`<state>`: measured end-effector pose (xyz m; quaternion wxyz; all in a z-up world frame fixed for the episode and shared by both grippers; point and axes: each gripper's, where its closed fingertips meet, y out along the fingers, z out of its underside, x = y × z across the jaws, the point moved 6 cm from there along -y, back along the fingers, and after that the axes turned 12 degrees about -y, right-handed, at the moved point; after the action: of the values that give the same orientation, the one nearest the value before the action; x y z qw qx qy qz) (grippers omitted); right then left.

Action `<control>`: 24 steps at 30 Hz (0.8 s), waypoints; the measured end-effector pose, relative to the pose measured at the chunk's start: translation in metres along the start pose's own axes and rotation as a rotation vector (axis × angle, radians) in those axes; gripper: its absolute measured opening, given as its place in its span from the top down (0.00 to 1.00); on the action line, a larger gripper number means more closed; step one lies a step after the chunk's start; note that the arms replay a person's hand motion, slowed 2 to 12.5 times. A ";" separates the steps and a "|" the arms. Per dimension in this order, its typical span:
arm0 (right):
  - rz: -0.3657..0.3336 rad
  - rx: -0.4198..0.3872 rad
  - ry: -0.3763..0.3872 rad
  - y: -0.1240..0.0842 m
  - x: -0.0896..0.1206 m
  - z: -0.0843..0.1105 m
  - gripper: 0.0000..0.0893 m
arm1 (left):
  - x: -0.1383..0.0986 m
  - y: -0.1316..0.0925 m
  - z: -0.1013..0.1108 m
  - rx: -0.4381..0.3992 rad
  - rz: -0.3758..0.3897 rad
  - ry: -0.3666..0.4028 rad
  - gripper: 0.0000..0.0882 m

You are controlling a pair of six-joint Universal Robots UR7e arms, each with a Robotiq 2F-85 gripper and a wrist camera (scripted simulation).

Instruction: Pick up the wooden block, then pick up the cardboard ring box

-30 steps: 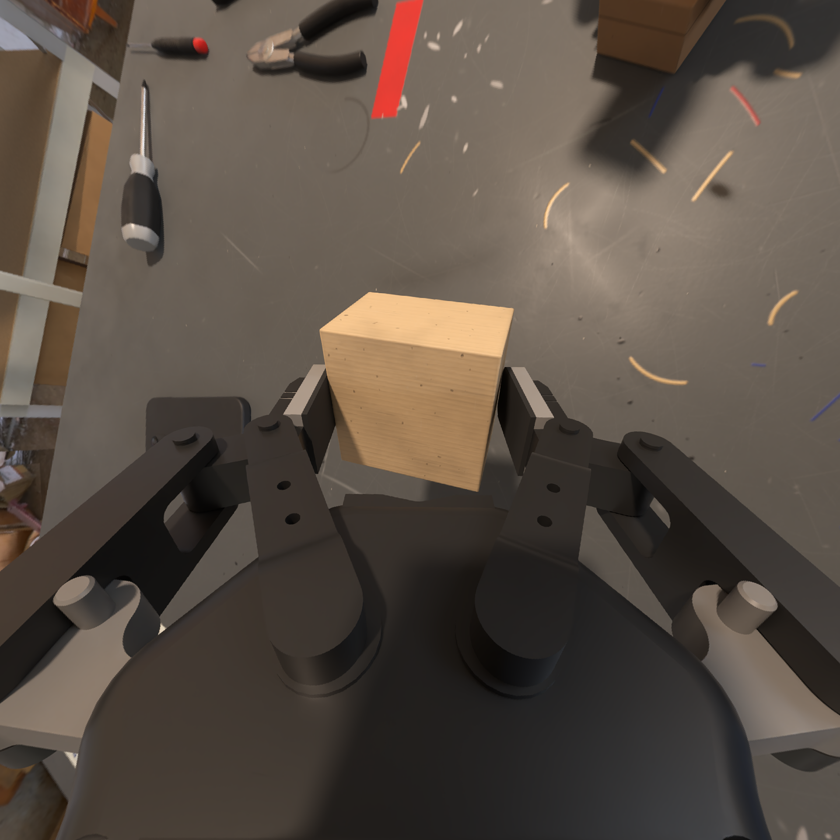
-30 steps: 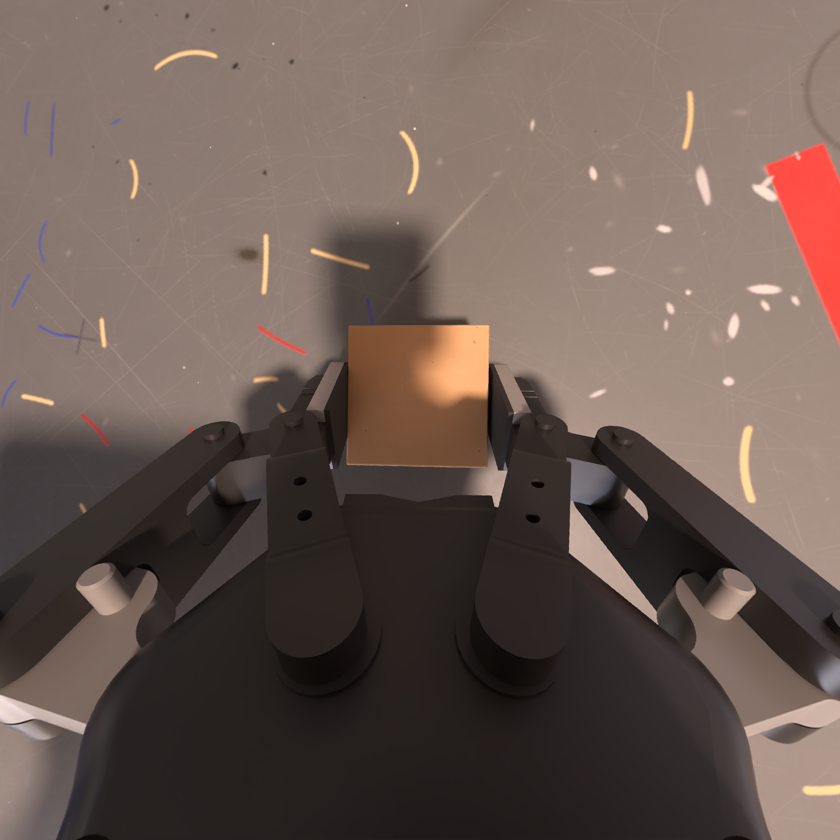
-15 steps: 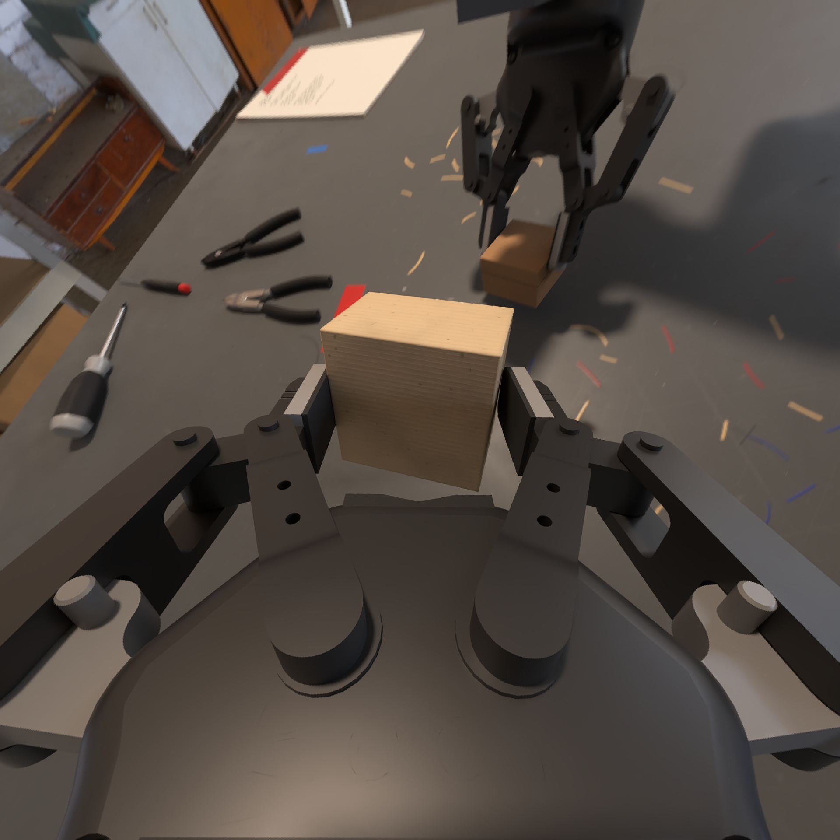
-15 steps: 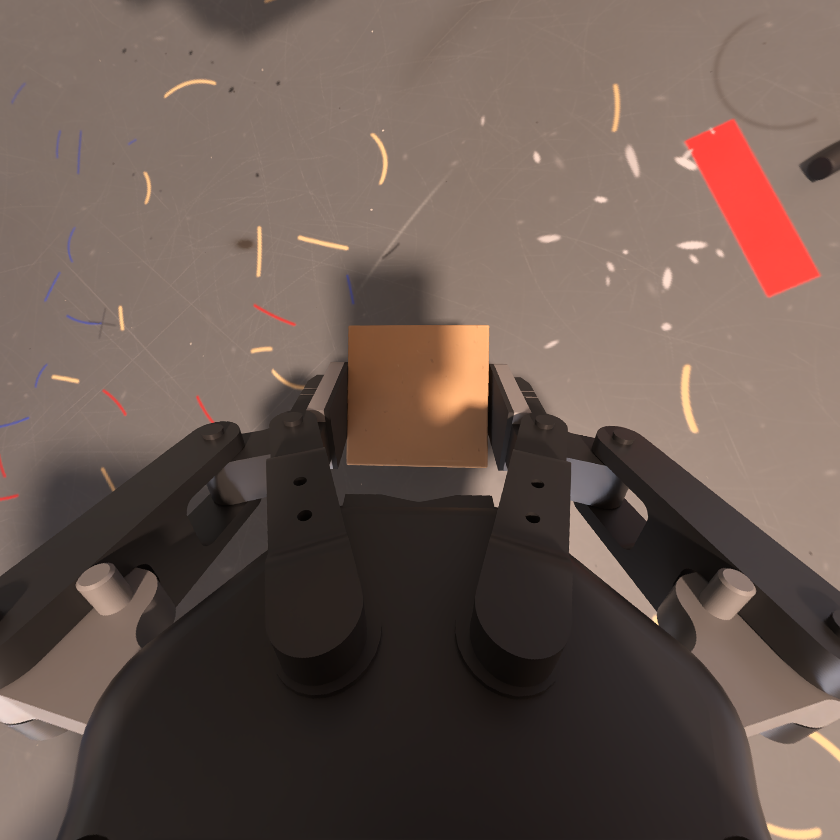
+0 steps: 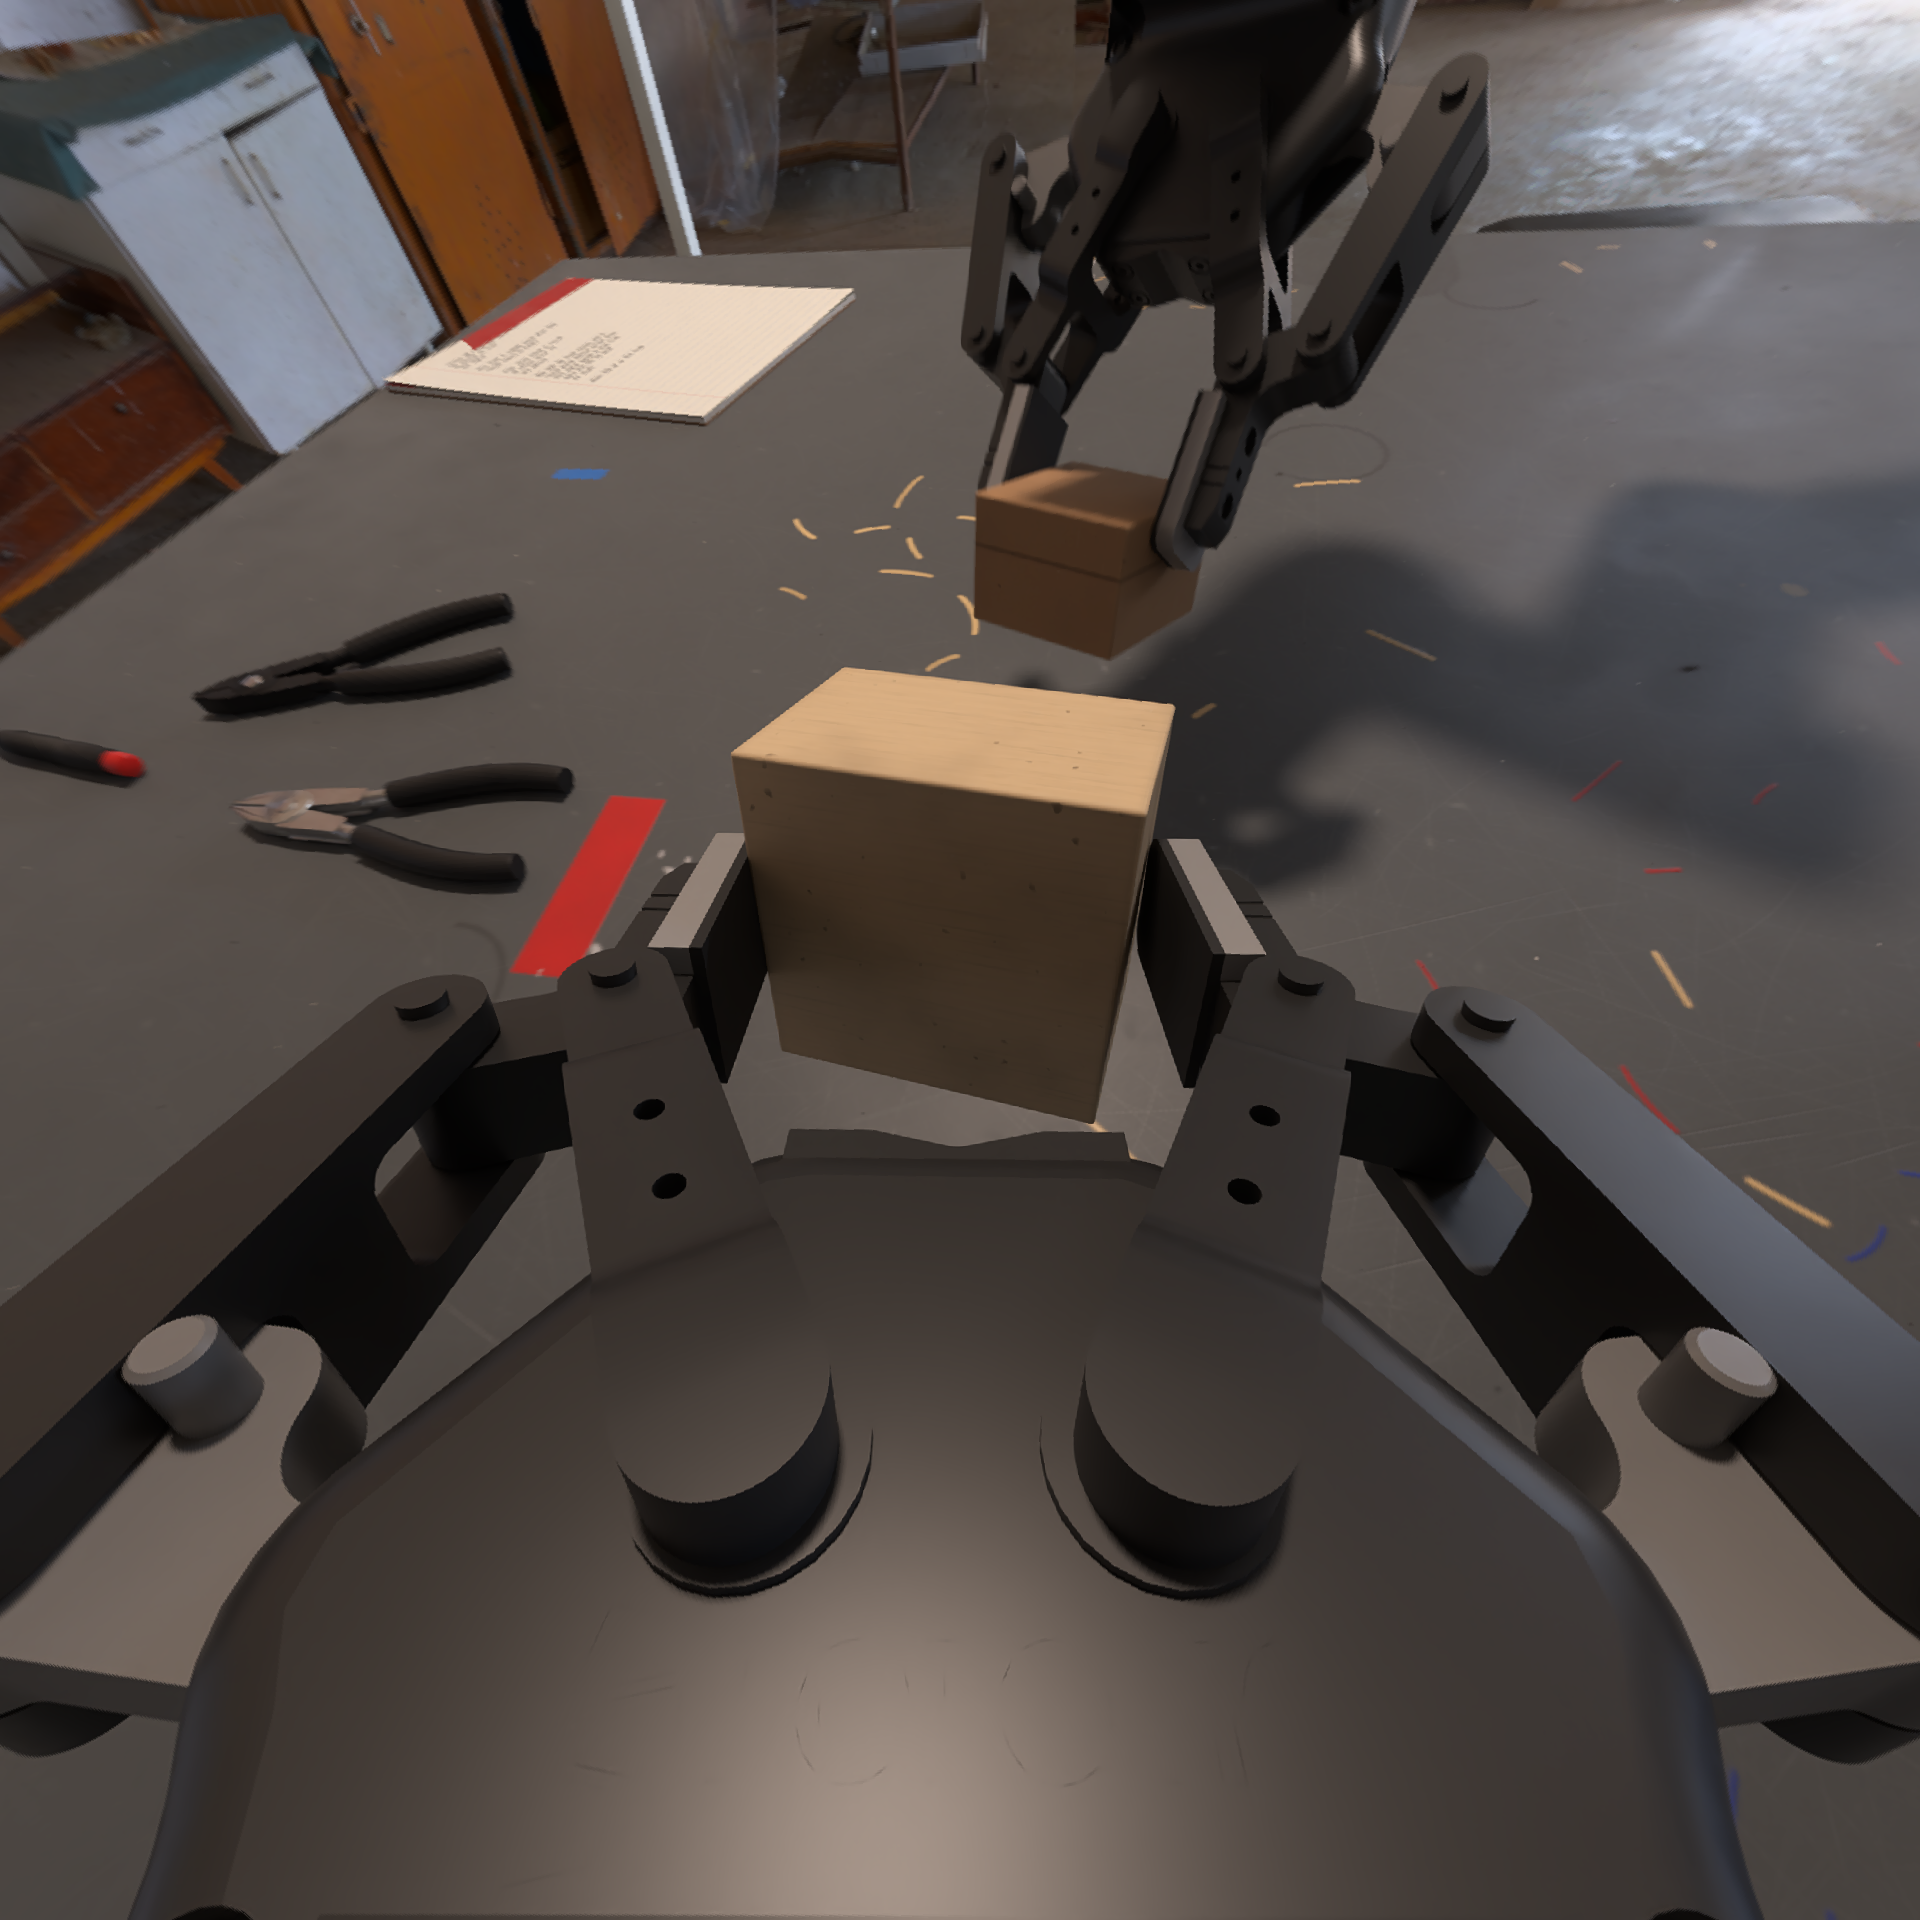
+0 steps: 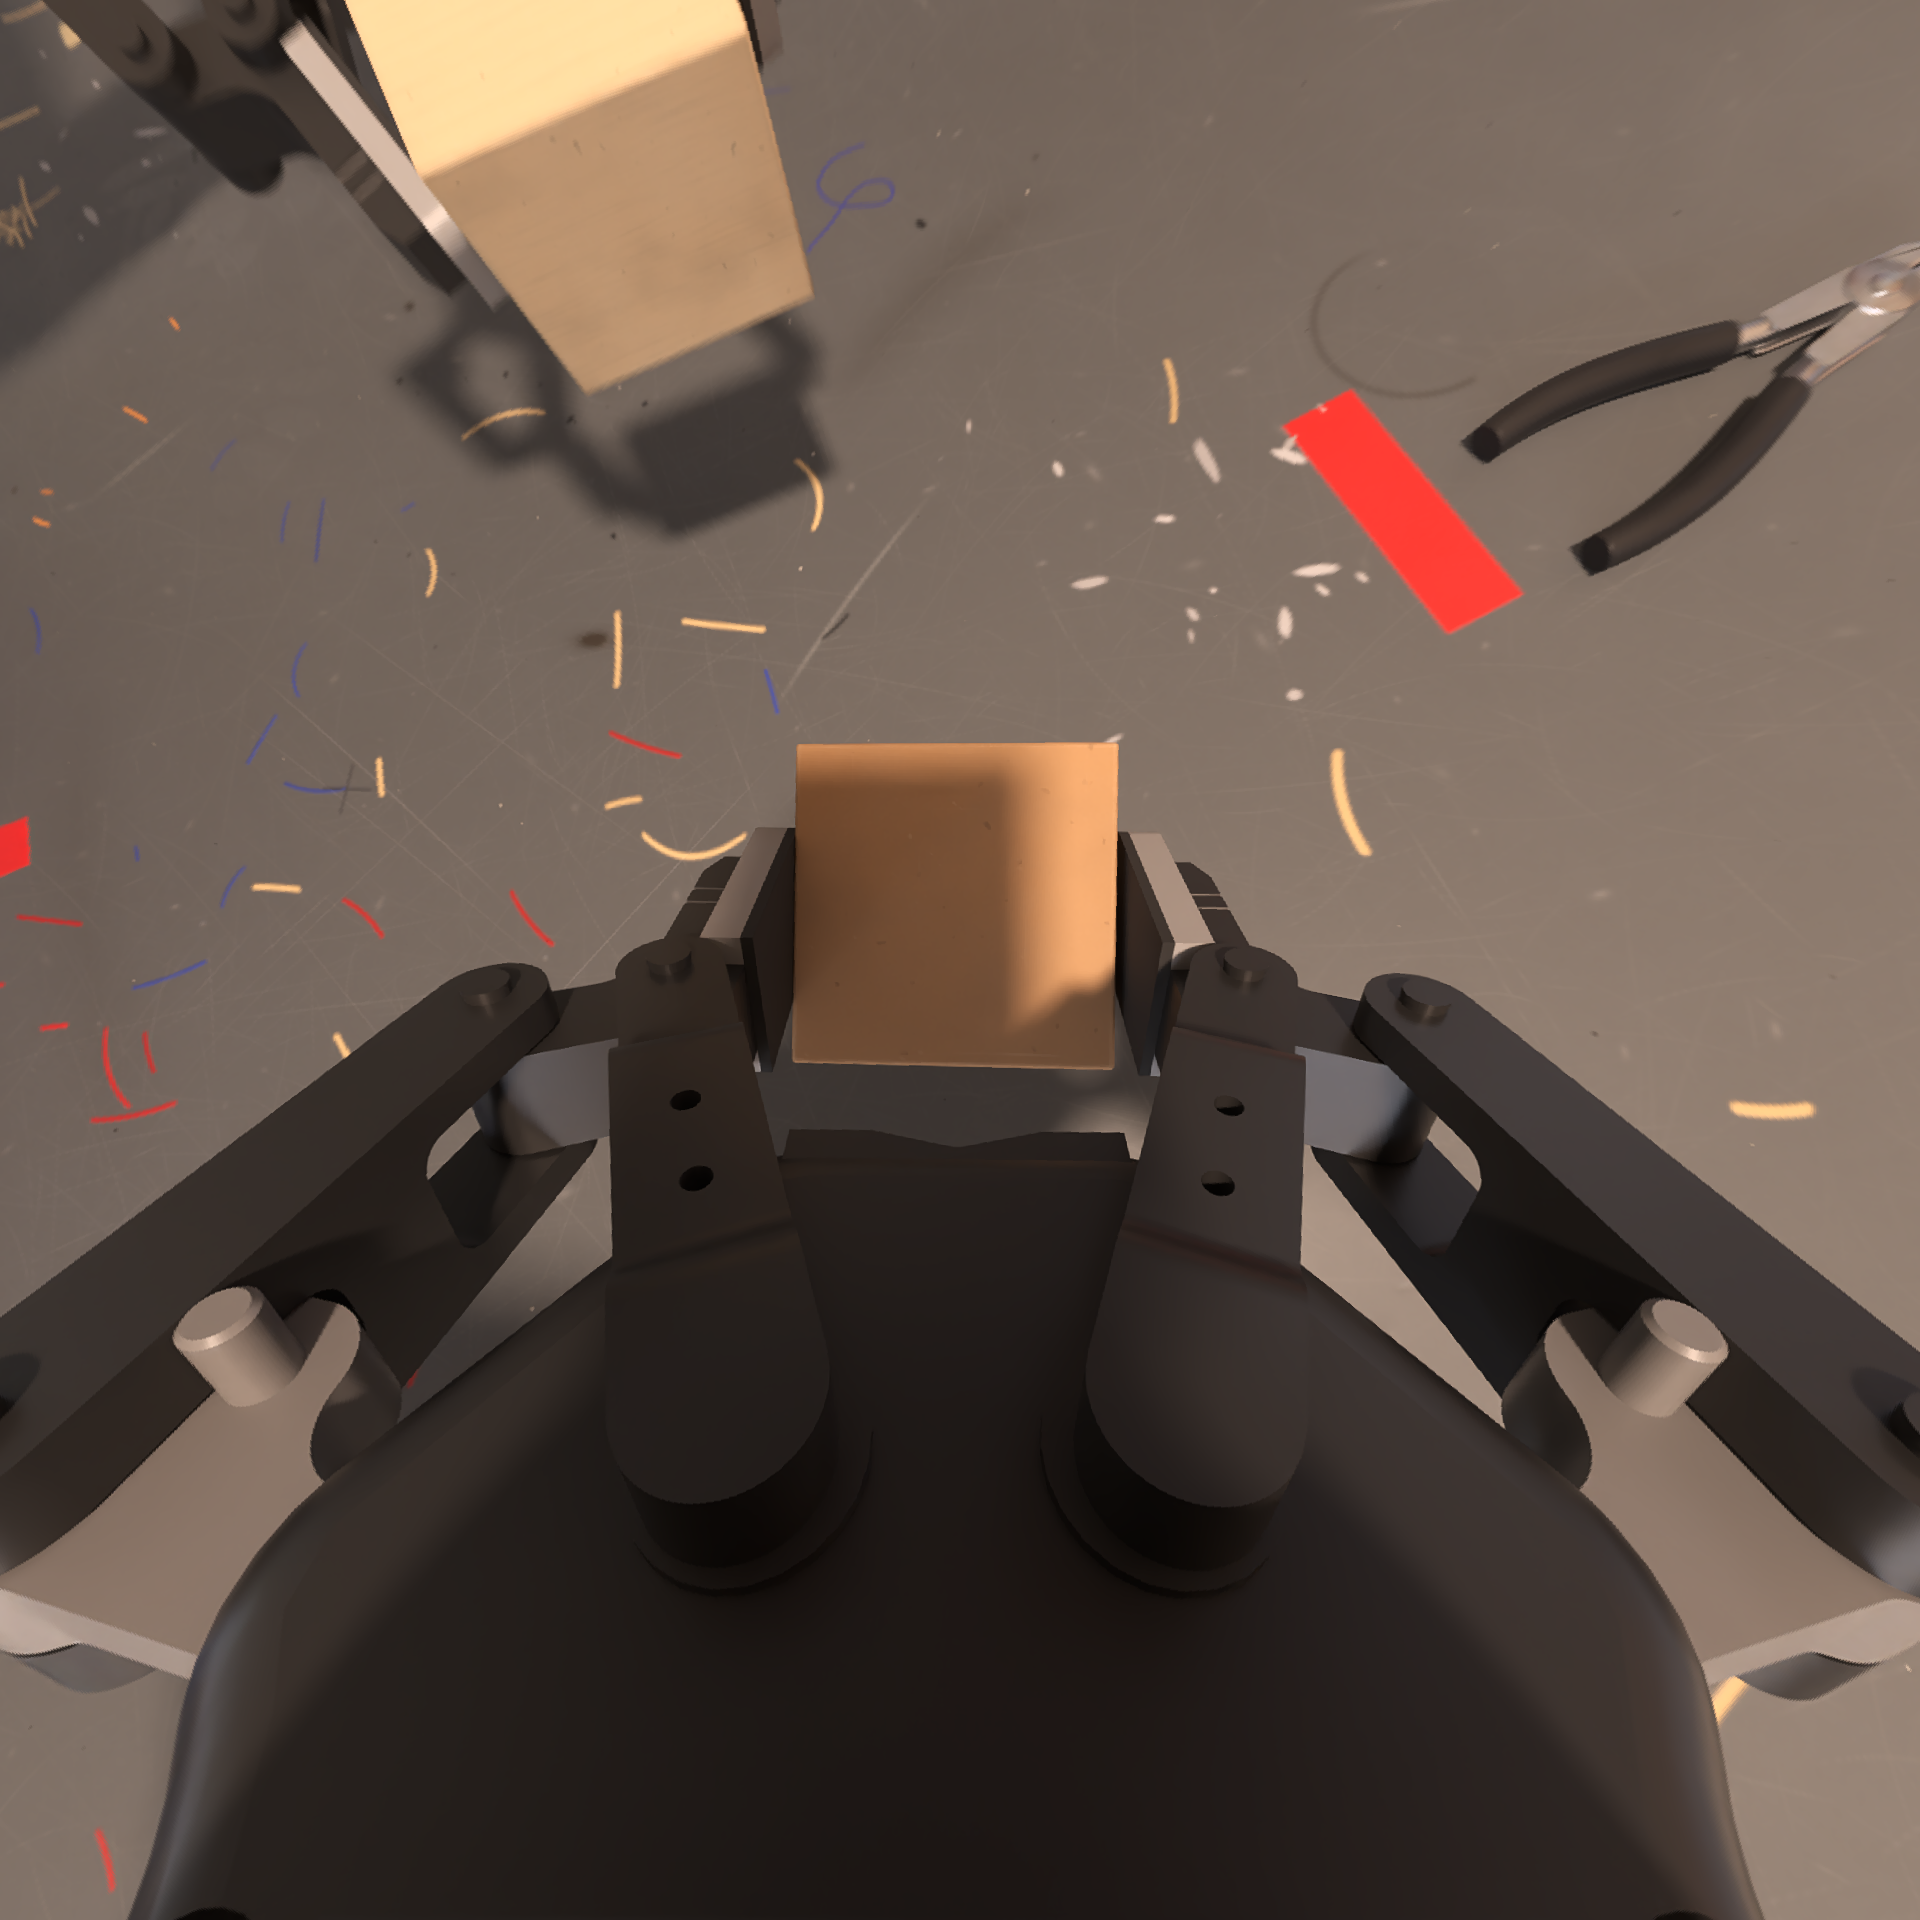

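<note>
My left gripper [image 5: 945,935] is shut on the pale wooden block [image 5: 940,883] and holds it above the dark grey table [image 5: 1558,935]. My right gripper [image 6: 951,935] is shut on the brown cardboard ring box [image 6: 951,904] and holds it clear of the table. In the left wrist view the right gripper [image 5: 1112,509] hangs ahead with the ring box [image 5: 1081,566] between its fingers, in the air. In the right wrist view the wooden block [image 6: 592,177] shows at the top left, held by the left gripper's fingers [image 6: 364,166].
Two pairs of black-handled pliers [image 5: 384,821] [image 5: 353,660], a red-tipped tool [image 5: 73,753] and a strip of red tape [image 5: 587,883] lie left of the block. A lined notepad [image 5: 623,348] lies at the far left. Cabinets [image 5: 239,249] stand beyond the table edge.
Both grippers have risen with their loads. The left wrist view has tilted up from the table to the room, and the ring box has lifted off the table. The block has come into the right wrist view.
</note>
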<state>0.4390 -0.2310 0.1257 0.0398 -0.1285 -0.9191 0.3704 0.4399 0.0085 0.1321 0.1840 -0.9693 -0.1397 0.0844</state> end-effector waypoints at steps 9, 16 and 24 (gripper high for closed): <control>0.036 -0.085 0.010 -0.024 -0.004 0.000 0.43 | 0.000 0.018 0.015 0.025 0.062 -0.046 0.29; 0.035 -0.109 0.008 -0.029 -0.004 -0.001 0.43 | -0.002 0.022 0.016 -0.006 0.086 -0.050 0.29; 0.034 -0.079 -0.004 -0.025 -0.004 -0.001 0.43 | -0.002 0.021 0.014 -0.025 0.118 -0.072 0.29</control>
<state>0.4375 -0.2483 0.1435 0.0266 -0.1448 -0.9308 0.3347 0.4399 -0.0066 0.1112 0.1614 -0.9744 -0.0901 0.1283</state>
